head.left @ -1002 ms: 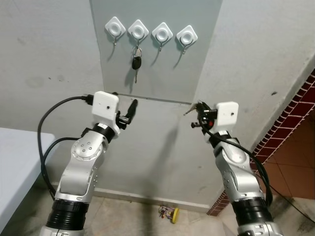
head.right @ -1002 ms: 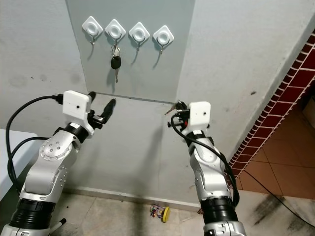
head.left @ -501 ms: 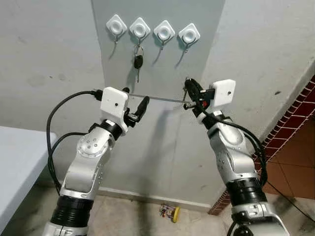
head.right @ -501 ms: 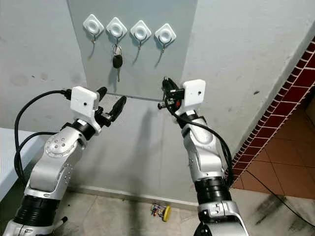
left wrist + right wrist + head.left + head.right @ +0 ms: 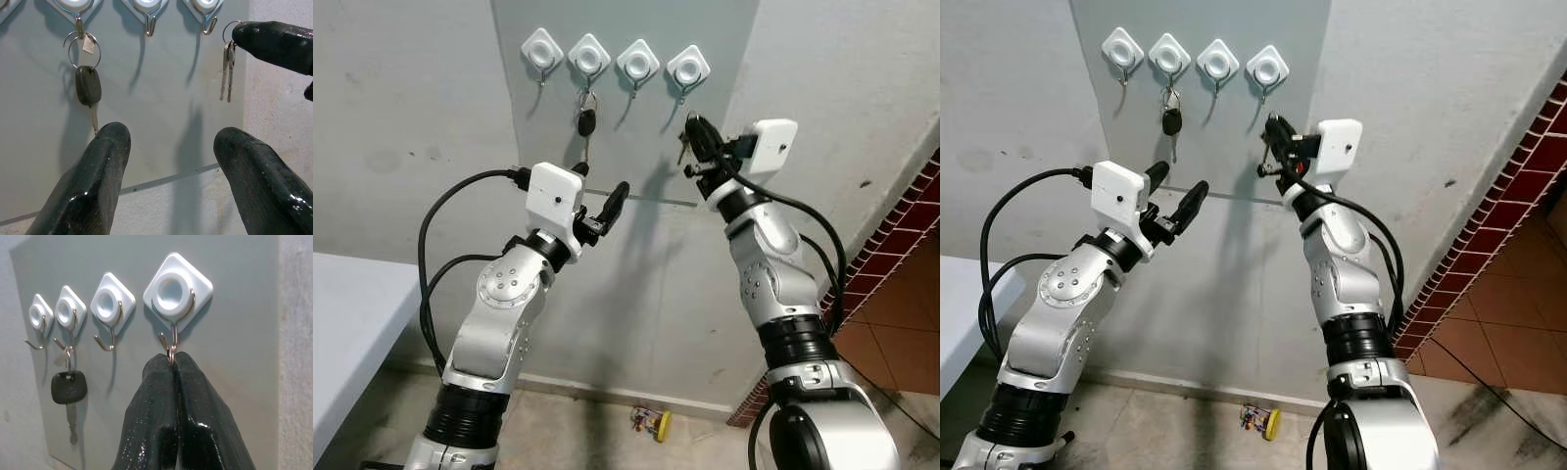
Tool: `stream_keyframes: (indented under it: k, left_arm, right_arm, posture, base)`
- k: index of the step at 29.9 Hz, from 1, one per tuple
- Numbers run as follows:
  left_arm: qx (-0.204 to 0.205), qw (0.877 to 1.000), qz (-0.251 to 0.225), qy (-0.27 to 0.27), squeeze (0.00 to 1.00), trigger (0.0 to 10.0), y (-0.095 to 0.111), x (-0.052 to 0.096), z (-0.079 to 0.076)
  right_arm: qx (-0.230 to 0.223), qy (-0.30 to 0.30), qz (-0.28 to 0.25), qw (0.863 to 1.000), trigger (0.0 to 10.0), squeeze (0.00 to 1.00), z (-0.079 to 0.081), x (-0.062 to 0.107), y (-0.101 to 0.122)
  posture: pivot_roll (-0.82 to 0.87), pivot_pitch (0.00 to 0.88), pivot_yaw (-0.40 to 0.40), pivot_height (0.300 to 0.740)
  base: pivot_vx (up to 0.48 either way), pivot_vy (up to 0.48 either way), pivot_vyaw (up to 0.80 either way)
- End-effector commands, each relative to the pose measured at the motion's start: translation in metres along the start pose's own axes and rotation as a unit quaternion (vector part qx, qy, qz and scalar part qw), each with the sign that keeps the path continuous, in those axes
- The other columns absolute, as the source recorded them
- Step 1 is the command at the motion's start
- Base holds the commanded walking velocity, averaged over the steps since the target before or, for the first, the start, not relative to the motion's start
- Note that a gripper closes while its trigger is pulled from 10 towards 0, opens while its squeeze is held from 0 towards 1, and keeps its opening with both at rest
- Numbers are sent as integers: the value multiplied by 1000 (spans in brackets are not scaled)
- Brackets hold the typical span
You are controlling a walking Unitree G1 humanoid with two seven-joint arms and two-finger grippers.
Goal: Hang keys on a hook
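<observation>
Four white diamond hooks sit in a row on a grey wall panel [image 5: 636,147]. A black-headed key [image 5: 584,122] hangs from the second hook from the left. My right gripper [image 5: 693,132] is shut on the ring of a small bunch of silver keys [image 5: 227,73], which dangle below its fingertips. Its tips [image 5: 172,360] are just under the metal prong of the rightmost hook [image 5: 176,289], and the ring is still a little short of the prong, not yet on it. My left gripper [image 5: 1177,186] stands open lower down, by the panel's bottom edge, holding nothing.
A white table [image 5: 342,323] stands at the left. Red tiled wall [image 5: 901,225] runs down the right. A small colourful object [image 5: 651,423] lies on the floor at the wall's foot.
My right gripper has risen with the silver keys from below the panel to the rightmost hook. The left arm has lifted and shifted right a little.
</observation>
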State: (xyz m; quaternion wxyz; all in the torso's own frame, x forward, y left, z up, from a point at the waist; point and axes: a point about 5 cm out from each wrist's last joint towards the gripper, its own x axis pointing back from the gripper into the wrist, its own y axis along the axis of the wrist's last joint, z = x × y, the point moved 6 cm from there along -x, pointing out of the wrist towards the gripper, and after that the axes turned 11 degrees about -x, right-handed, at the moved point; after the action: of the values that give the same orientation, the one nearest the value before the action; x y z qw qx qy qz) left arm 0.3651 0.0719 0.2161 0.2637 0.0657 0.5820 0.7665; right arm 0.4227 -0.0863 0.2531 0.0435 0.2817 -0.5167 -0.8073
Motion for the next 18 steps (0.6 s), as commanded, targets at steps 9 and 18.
stream_keyframes:
  k: [9, 18]
  left_arm:
    - [-2, 1000, -3, -3, 0, 10000, 5, 3, -1]
    - [-3, 1000, -4, -4, 0, 10000, 5, 3, -2]
  right_arm:
    - [-5, 17, 0, 1000, 10000, 0, 2, -12, 5]
    - [-18, 27, -15, 999, 10000, 0, 6, -18, 10]
  posture:
    - [-99, 0, -42, 740]
    - [-96, 0, -48, 740]
  base:
    - [0, 0, 0]
    - [0, 0, 0]
